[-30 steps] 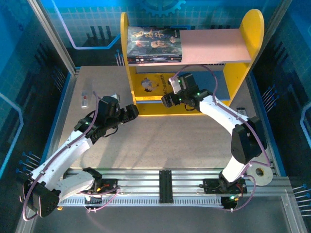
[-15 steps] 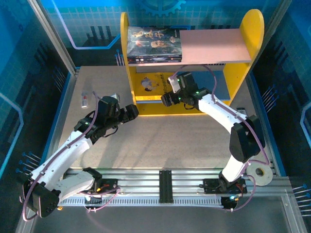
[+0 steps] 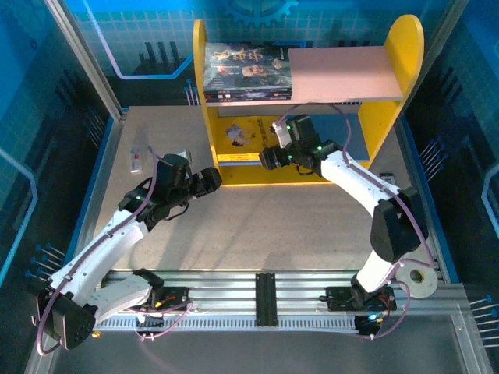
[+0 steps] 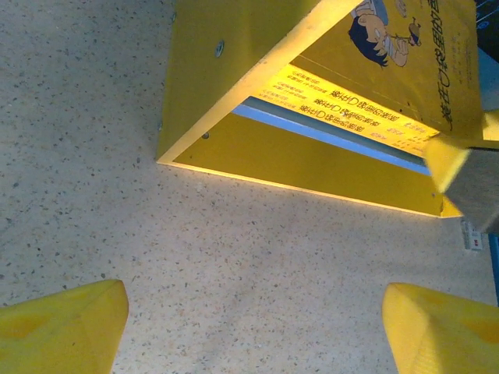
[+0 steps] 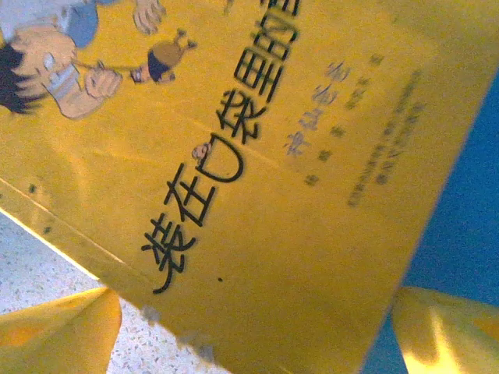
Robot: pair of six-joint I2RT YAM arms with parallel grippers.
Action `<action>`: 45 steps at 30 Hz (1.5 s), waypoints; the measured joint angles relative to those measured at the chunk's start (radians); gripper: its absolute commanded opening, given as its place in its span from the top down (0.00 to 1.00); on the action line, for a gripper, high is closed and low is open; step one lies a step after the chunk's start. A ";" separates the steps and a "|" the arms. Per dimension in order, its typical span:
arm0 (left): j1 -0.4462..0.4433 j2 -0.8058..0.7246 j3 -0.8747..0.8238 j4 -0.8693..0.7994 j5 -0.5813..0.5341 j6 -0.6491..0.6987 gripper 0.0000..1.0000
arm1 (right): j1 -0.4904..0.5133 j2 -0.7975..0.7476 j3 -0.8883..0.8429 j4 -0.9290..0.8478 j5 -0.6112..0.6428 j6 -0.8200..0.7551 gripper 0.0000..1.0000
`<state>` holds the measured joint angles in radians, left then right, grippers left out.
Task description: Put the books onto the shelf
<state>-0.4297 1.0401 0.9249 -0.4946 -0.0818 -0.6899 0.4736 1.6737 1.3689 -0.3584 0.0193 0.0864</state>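
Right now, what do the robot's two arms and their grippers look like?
Both the left arm and right arm have white tube-like links joined by chunky black joints, with a lilac cable looping alongside each. Small green lights glow near the right wrist. The left gripper and right gripper are black, with yellow wedge-shaped fingers.

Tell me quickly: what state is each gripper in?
Left gripper: open, empty, above the speckled table.
Right gripper: open, holding nothing, over the yellow cartoon-cover paperback.
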 measured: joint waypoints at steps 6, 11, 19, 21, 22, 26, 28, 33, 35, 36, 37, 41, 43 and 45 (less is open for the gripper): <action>0.032 0.018 0.099 -0.076 -0.021 0.081 0.02 | -0.009 -0.164 -0.048 -0.029 0.008 0.015 0.05; 0.064 0.024 0.181 -0.089 -0.034 0.146 0.01 | -0.019 -0.364 -0.168 -0.037 0.016 0.038 0.00; 0.120 0.055 0.247 -0.138 -0.029 0.204 0.01 | -0.072 -0.603 -0.288 -0.130 0.024 0.076 0.00; 0.134 0.060 0.266 -0.158 -0.007 0.220 0.01 | -0.092 -0.656 -0.303 -0.161 0.026 0.091 0.00; 0.140 0.063 0.276 -0.168 0.004 0.223 0.01 | -0.103 -0.678 -0.304 -0.183 0.026 0.099 0.00; 0.151 0.082 0.307 -0.214 0.013 0.232 0.00 | -0.131 -0.748 -0.303 -0.266 0.040 0.125 0.00; 0.152 0.085 0.294 -0.217 -0.004 0.245 0.00 | -0.135 -0.783 -0.303 -0.306 0.077 0.127 0.00; 0.158 0.042 0.105 -0.119 -0.131 0.260 0.01 | -0.198 -0.882 -0.360 -0.299 0.180 0.122 0.00; 0.165 0.030 -0.006 -0.029 -0.168 0.283 0.01 | -0.235 -0.917 -0.429 -0.266 0.195 0.103 0.00; 0.166 0.030 -0.051 0.011 -0.182 0.294 0.01 | -0.246 -0.927 -0.464 -0.243 0.202 0.092 0.00; 0.166 0.030 -0.103 0.065 -0.200 0.307 0.01 | -0.261 -0.938 -0.515 -0.203 0.207 0.080 0.00; 0.167 0.030 -0.268 0.270 -0.289 0.384 0.01 | -0.313 -0.960 -0.721 -0.031 0.209 0.045 0.00; 0.172 0.032 -0.341 0.399 -0.328 0.440 0.00 | -0.341 -0.963 -0.819 0.065 0.204 0.028 0.00; 0.180 0.042 -0.418 0.536 -0.362 0.492 0.01 | -0.356 -0.963 -0.916 0.185 0.196 0.008 0.00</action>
<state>-0.2501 1.0821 0.5064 0.0414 -0.4435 -0.1974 0.1181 0.7109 0.4526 -0.1734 0.2153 0.0940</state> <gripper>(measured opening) 0.994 0.999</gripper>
